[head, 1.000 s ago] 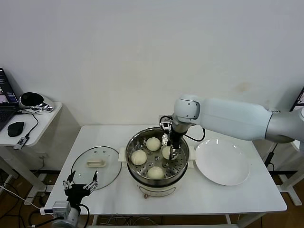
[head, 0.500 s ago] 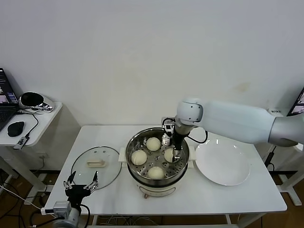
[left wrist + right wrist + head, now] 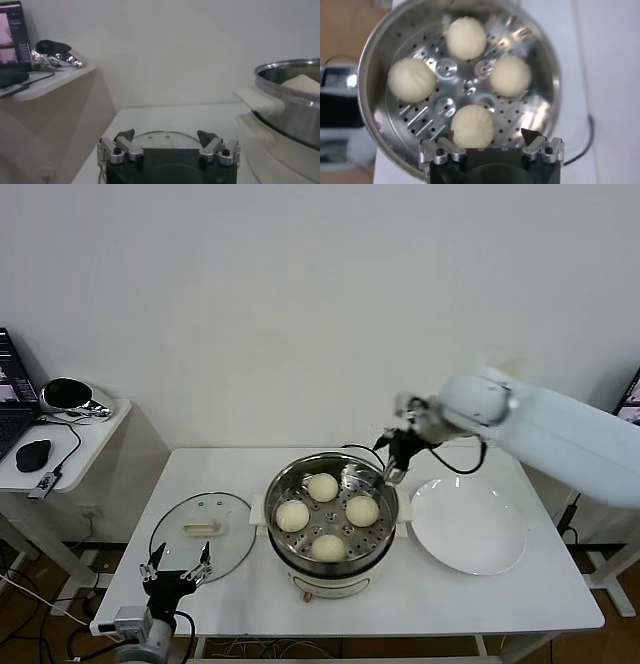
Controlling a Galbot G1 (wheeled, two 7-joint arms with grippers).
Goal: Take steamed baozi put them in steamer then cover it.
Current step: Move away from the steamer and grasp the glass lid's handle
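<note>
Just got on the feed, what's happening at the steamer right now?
All four steamed baozi sit on the perforated tray of the steamer. The right gripper is open and empty, above the pot's far right rim. The cover lies flat on the table left of the pot, not yet on. The left gripper hangs open near the table's front edge, just short of the cover. The white plate right of the pot is bare.
</note>
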